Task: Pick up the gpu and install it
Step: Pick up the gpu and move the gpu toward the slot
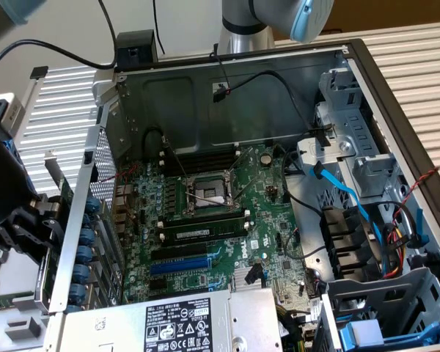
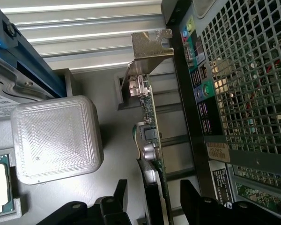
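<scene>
While the gripper point(image 2: 153, 183) hangs over the gpu point(image 2: 151, 124), you have its jaws spread wide. One finger point(image 2: 119, 197) stands off each face of the card, and neither touches it as far as I can see. Nothing is pinched.

- The card stands on edge outside the computer case point(image 1: 205, 103). My read is that it is parked upright so the thin green board and black cooler point(image 2: 151, 201) offer two flat faces to the fingers.
- The silver end bracket point(image 2: 150, 44) sits at the far end of the card from the fingertips, clear of where they would close.
- Close on one flank of the gripper is the case's perforated rear panel point(image 2: 246, 79) with its port cluster point(image 2: 200, 82). You have little room on that side.
- On the other flank is a white ribbed block point(image 2: 56, 138), apart from the card.
- In the exterior view, the motherboard point(image 1: 205, 213) lies flat inside the open case, well apart from the gripper. Its blue slot point(image 1: 180, 264) is uncovered.

The jaws line up along the card's length. I judge that the pick has not yet been made and the install is untouched.
</scene>
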Available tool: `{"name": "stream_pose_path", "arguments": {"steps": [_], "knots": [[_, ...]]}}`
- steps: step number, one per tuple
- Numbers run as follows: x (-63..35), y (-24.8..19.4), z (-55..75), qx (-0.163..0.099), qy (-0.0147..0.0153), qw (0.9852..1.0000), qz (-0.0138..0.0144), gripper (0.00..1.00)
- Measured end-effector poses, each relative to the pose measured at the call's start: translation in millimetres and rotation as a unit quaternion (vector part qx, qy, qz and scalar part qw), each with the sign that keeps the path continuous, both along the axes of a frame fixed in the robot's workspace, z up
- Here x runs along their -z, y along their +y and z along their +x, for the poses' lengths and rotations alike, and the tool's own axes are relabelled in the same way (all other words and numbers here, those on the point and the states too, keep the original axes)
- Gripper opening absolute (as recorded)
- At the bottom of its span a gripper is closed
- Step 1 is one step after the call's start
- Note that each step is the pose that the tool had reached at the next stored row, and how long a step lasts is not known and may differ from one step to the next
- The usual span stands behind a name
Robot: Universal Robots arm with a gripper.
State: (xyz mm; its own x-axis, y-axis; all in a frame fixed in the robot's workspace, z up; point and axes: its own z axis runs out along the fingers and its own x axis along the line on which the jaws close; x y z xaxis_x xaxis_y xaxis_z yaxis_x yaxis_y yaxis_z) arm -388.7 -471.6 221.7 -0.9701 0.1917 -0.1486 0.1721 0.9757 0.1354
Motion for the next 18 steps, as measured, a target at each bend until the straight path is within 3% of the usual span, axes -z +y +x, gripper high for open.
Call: {"name": "stream_pose_path", "arguments": {"steps": [4, 7, 16, 18], "knots": [[0.0, 0.0, 0.0, 0.000, 0.0000, 1.0000, 0.0000, 0.55], [0.1, 0.0, 0.0, 0.000, 0.0000, 1.0000, 0.0000, 0.41], [0.6, 0.0, 0.0, 0.000, 0.0000, 1.0000, 0.0000, 0.41], [0.7, 0.0, 0.0, 0.000, 0.0000, 1.0000, 0.0000, 0.32]]}}
